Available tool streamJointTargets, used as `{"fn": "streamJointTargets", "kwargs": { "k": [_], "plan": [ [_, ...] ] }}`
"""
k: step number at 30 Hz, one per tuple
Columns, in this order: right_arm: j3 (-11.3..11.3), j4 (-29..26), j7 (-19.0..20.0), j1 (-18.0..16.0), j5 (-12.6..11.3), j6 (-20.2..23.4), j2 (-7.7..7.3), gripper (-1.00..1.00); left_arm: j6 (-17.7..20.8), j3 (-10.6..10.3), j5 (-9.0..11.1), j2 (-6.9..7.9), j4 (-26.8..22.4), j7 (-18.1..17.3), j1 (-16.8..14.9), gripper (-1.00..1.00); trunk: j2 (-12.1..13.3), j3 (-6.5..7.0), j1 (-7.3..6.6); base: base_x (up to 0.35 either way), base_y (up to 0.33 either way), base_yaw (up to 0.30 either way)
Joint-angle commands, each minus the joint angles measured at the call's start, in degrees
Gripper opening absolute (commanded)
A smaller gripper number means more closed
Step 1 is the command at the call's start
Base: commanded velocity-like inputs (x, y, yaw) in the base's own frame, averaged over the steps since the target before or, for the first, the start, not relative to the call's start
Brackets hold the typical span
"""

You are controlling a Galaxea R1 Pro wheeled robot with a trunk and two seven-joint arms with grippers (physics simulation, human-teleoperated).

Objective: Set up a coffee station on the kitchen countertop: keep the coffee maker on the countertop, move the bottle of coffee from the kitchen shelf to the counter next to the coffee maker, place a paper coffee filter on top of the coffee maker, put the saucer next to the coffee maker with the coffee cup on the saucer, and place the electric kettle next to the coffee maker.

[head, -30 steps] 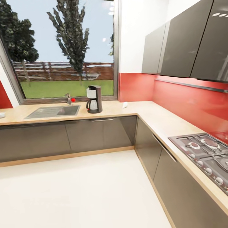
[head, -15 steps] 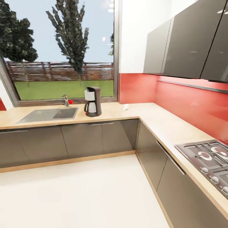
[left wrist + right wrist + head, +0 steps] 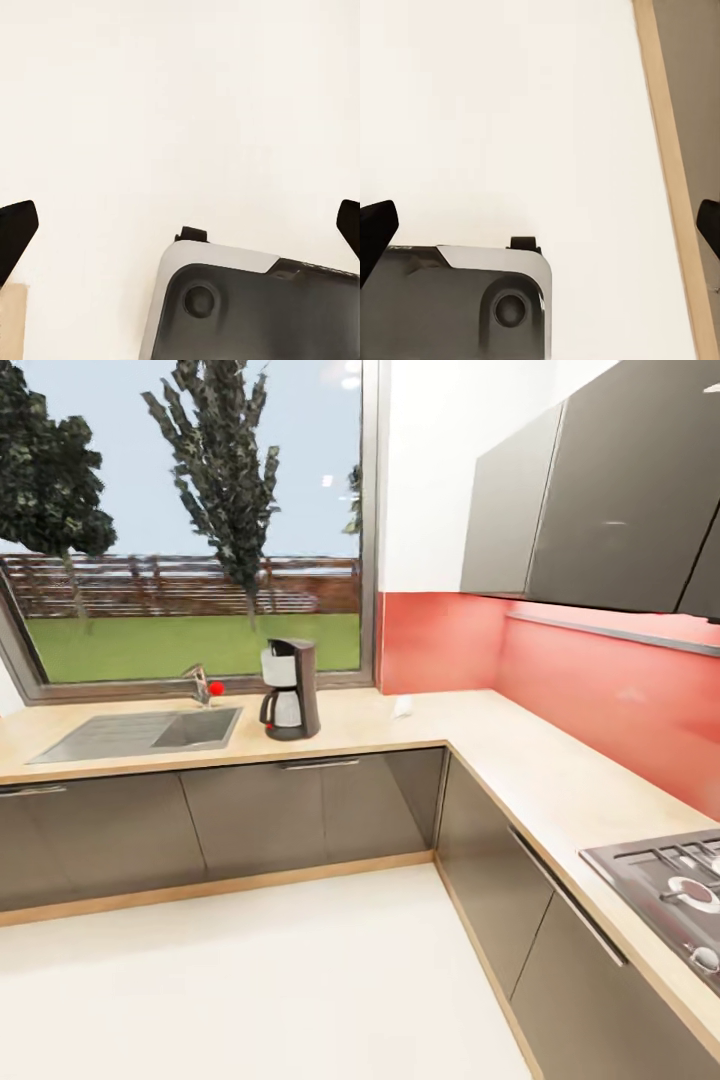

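Looking across the kitchen from the head view, the kitchen countertop [image 3: 380, 732] runs along the far wall under a big window [image 3: 190, 520] and turns down the right side below a red backsplash [image 3: 600, 690]. The coffee maker [image 3: 290, 690] stands on the far stretch, just right of the grey sink [image 3: 140, 732], with a tap [image 3: 200, 685] with a red knob behind the sink's right end. A small white thing [image 3: 402, 707] lies on the counter near the corner, well to the right of the coffee maker; it is too small to name. A gas hob [image 3: 672, 885] sits in the near right stretch of the worktop. Glossy grey cabinets [image 3: 300, 810] stand below, dark wall cupboards [image 3: 600, 490] hang at the upper right, and pale floor [image 3: 250, 980] spreads in front.

From the left wrist view, the left gripper [image 3: 180, 225] hangs over the pale floor with its dark fingertips [image 3: 16, 232] far apart, jaws wide and holding nothing; part of the robot's grey and black base [image 3: 247, 307] lies beneath.

From the right wrist view, the right gripper [image 3: 540, 229] is likewise spread wide and empty above the floor, near a wooden plinth strip [image 3: 671, 172].
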Motion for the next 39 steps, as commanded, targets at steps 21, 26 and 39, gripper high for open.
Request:
{"fn": "streamJointTargets", "kwargs": {
  "k": [21,26,39],
  "plan": [
    [-0.26,-26.38,-0.2,-12.66,-5.81,0.07,1.76,1.0,0.93,0.16,-10.0,2.38,12.85,0.7,0.06,1.0,-0.11,-0.11,0.07,0.163,0.052,0.101],
    [-0.21,-27.4,-0.2,-34.51,-7.65,1.64,2.89,1.0,0.84,0.12,-10.13,2.6,12.87,0.61,0.14,1.0,-0.11,-0.11,0.07,0.0,0.0,0.0],
    [0.19,-28.7,-10.9,-54.47,-7.49,15.98,3.74,1.0,0.77,0.15,-10.13,2.51,12.79,0.76,0.15,1.0,-0.11,-0.11,0.07,0.0,0.0,0.0]
  ]
}}
